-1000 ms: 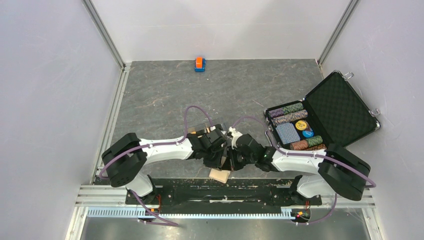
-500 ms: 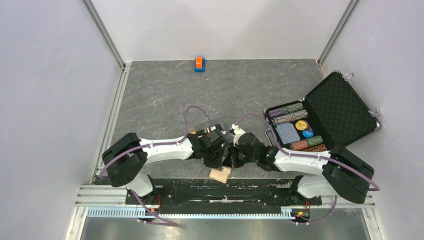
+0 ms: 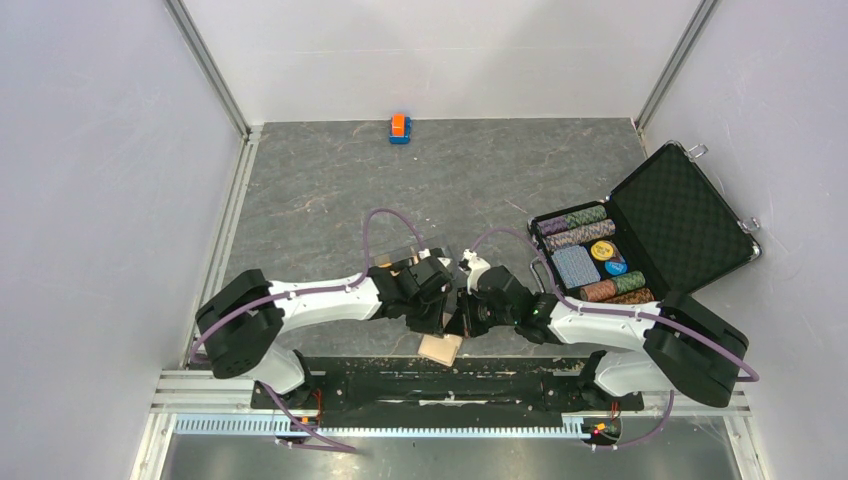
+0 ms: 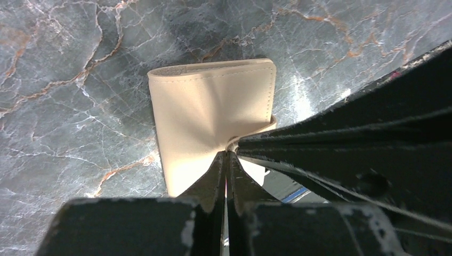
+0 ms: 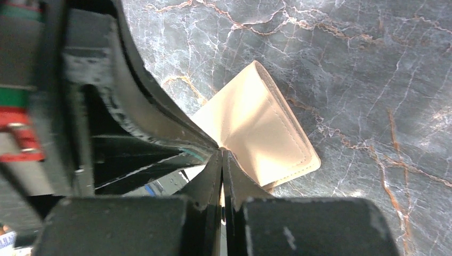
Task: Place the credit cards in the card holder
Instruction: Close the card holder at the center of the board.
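between left gripper [image 4: 226,156] and right gripper [image 5: 221,153], card holder [image 4: 205,106] sits pinched.

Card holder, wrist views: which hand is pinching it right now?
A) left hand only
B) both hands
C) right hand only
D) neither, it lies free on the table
B: in the left wrist view the left hand is shut on a pulled-up fold of the card holder, and in the right wrist view the right hand is shut on it too.
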You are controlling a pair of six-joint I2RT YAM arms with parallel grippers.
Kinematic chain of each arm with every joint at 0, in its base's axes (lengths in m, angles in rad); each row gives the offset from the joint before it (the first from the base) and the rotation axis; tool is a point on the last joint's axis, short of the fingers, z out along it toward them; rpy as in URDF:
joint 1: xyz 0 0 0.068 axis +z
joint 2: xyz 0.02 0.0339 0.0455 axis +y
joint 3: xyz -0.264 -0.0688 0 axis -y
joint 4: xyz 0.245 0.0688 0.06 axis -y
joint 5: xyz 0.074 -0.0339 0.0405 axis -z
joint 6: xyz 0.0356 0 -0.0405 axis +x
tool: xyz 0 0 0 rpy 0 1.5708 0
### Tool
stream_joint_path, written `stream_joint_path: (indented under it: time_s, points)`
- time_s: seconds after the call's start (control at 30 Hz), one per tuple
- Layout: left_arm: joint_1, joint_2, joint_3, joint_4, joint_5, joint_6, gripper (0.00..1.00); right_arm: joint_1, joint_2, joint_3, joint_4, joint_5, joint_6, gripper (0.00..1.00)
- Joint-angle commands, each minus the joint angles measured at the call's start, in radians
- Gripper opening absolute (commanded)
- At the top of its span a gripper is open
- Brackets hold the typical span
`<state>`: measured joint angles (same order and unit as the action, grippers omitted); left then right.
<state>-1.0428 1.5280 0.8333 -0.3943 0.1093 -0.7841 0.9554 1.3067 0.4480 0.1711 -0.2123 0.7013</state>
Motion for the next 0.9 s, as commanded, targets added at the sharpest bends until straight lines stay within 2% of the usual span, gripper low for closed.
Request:
stream_joint_path:
  time_s: [0.0,0.57,0.87]
  points:
    - [0.002,-0.056,0.000,0.050,-0.027,-0.026,0.02,0.002,0.001,-0.006,0.034,-0.004,-0.022,0.00]
    - [0.004,-0.002,-0.022,0.039,-0.014,-0.031,0.02,0.017,0.036,-0.024,0.032,0.004,-0.031,0.00]
    - [0.005,0.053,-0.022,0.041,0.004,-0.021,0.02,0.064,0.085,-0.017,-0.017,0.061,-0.069,0.00]
